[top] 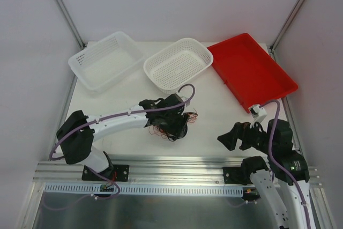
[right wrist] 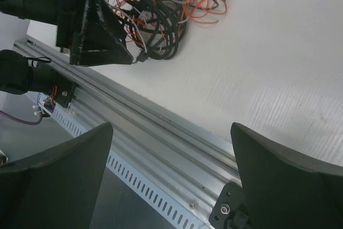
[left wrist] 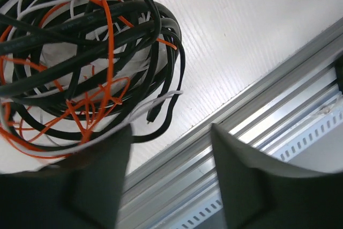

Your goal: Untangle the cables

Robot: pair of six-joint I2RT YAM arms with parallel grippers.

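White table (top: 214, 116); on it cables (left wrist: 86, 22), rectangular basket (top: 107, 63), oval basket (top: 177, 65), red tray (top: 252, 73)

No readable text, no labels, no brand marks, no numbers or signs, overhead view and both wrist views alike

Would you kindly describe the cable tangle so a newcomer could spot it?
Start at the white table and follow the left arm out to its pincer. The tangle of cables lies right at that pincer. It is a loose heap of thin black, orange and white wires, unlike the thick purple cable along the arm.
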